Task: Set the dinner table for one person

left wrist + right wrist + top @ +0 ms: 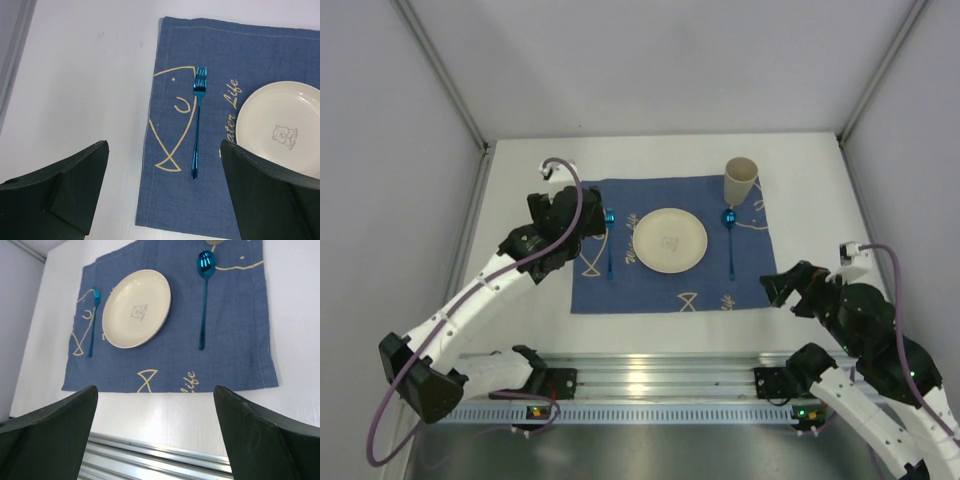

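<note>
The white dinner table (800, 170) carries a dark blue fish-print placemat (650, 290). On the placemat lie a cream plate (670, 240), a blue fork (610, 245) left of it, a blue spoon (730, 245) right of it and a beige cup (740, 180) at the back right corner. My left gripper (585, 232) is open and empty above the placemat's left edge. In its wrist view (164, 145) the fork (197, 125) lies just ahead. My right gripper (778, 288) is open and empty over the bare table off the placemat's near right corner (155, 390).
An aluminium rail (650, 375) runs along the table's near edge, also seen in the right wrist view (175, 455). Grey walls and frame posts (445, 70) close in the table at the left, right and back.
</note>
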Controlling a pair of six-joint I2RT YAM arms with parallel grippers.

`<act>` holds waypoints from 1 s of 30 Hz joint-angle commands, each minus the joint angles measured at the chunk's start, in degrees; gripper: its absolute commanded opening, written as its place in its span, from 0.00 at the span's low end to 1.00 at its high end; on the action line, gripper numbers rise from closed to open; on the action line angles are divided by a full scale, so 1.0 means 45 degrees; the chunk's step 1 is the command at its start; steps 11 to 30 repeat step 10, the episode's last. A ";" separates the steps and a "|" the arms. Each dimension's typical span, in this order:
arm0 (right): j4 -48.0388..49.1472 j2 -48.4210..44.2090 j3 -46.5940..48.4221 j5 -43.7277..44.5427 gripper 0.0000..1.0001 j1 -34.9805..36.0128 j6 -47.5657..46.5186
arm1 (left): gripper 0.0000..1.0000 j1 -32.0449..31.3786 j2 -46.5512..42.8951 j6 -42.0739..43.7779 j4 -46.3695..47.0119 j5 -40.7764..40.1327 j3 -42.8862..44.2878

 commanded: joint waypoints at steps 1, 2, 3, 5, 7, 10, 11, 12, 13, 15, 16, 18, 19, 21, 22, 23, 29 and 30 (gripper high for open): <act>-0.0661 0.0588 0.0318 0.0625 1.00 0.0135 0.0364 | 0.99 0.0182 -0.0203 0.0000 0.1031 -0.0186 -0.0261; -0.0740 0.0705 0.0338 0.0703 1.00 0.0135 0.0403 | 0.98 0.0298 -0.0222 -0.0019 0.1052 -0.0146 -0.0300; -0.0857 0.0803 0.0376 0.0858 1.00 0.0155 0.0520 | 0.98 0.0358 -0.0164 -0.0078 0.1091 -0.0107 -0.0320; -0.1092 0.1057 0.0474 0.0977 1.00 0.0135 0.0521 | 0.99 0.0436 -0.0125 -0.0175 0.1130 -0.0010 -0.0340; -0.0609 0.1000 0.0300 0.0646 1.00 0.0135 0.0268 | 0.98 0.0514 -0.0125 -0.0176 0.1286 0.0049 -0.0418; -0.0545 0.1291 0.0376 0.0449 1.00 0.0135 -0.0084 | 0.98 0.0612 -0.0028 -0.0040 0.1364 -0.0106 -0.0418; -0.0545 0.1291 0.0376 0.0449 1.00 0.0135 -0.0084 | 0.98 0.0612 -0.0028 -0.0040 0.1364 -0.0106 -0.0418; -0.0545 0.1291 0.0376 0.0449 1.00 0.0135 -0.0084 | 0.98 0.0612 -0.0028 -0.0040 0.1364 -0.0106 -0.0418; -0.0545 0.1291 0.0376 0.0449 1.00 0.0135 -0.0084 | 0.98 0.0612 -0.0028 -0.0040 0.1364 -0.0106 -0.0418; -0.0545 0.1291 0.0376 0.0449 1.00 0.0135 -0.0084 | 0.98 0.0612 -0.0028 -0.0040 0.1364 -0.0106 -0.0418; -0.0545 0.1291 0.0376 0.0449 1.00 0.0135 -0.0084 | 0.98 0.0612 -0.0028 -0.0040 0.1364 -0.0106 -0.0418; -0.0545 0.1291 0.0376 0.0449 1.00 0.0135 -0.0084 | 0.98 0.0612 -0.0028 -0.0040 0.1364 -0.0106 -0.0418; -0.0545 0.1291 0.0376 0.0449 1.00 0.0135 -0.0084 | 0.98 0.0612 -0.0028 -0.0040 0.1364 -0.0106 -0.0418; -0.0545 0.1291 0.0376 0.0449 1.00 0.0135 -0.0084 | 0.98 0.0612 -0.0028 -0.0040 0.1364 -0.0106 -0.0418; -0.0545 0.1291 0.0376 0.0449 1.00 0.0135 -0.0084 | 0.98 0.0612 -0.0028 -0.0040 0.1364 -0.0106 -0.0418; -0.0545 0.1291 0.0376 0.0449 1.00 0.0135 -0.0084 | 0.98 0.0612 -0.0028 -0.0040 0.1364 -0.0106 -0.0418; -0.0545 0.1291 0.0376 0.0449 1.00 0.0135 -0.0084 | 0.98 0.0612 -0.0028 -0.0040 0.1364 -0.0106 -0.0418; -0.0545 0.1291 0.0376 0.0449 1.00 0.0135 -0.0084 | 0.98 0.0612 -0.0028 -0.0040 0.1364 -0.0106 -0.0418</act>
